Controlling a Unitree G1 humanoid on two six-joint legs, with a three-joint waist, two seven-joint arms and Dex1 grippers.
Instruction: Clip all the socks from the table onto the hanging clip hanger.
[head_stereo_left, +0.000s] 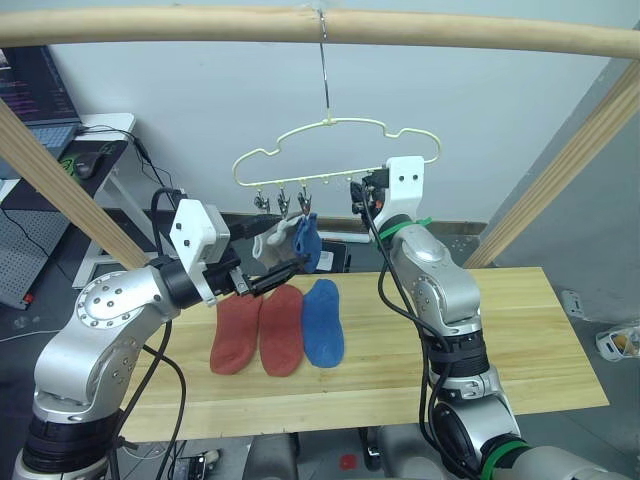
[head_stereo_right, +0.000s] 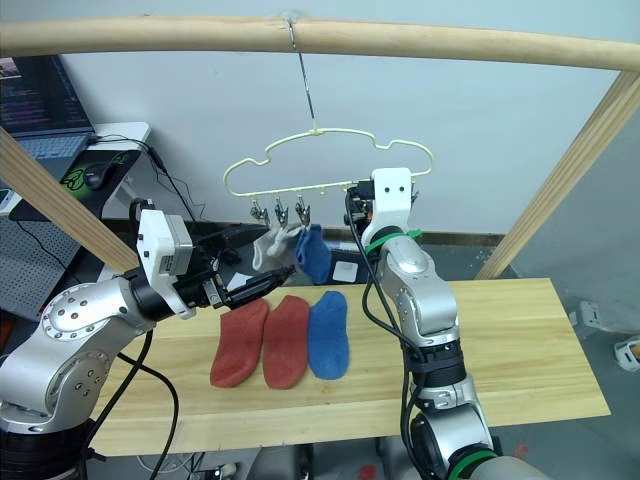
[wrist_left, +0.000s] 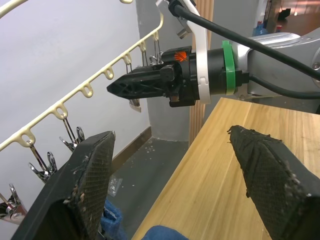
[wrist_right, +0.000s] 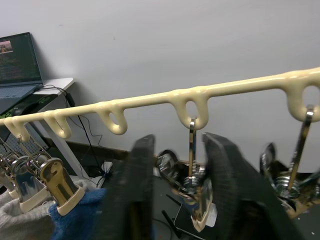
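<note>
Clip hanger (head_stereo_left: 335, 140): pale yellow wire, silver metal clips. Hanging socks: two light grey (head_stereo_right: 267, 246), one blue (head_stereo_right: 314, 252). Socks lying on table: two rust-red (head_stereo_left: 238, 335) (head_stereo_left: 282, 329), one blue (head_stereo_left: 324, 322). Table (head_stereo_left: 520, 340): light wood, visible grain. Right arm: silver, green band (wrist_left: 228, 68). Gripper fingers: black.

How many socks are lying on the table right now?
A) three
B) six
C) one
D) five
A: two red socks and one blue sock lie side by side on the table, while two grey socks and another blue one already hang from the hanger.
</note>
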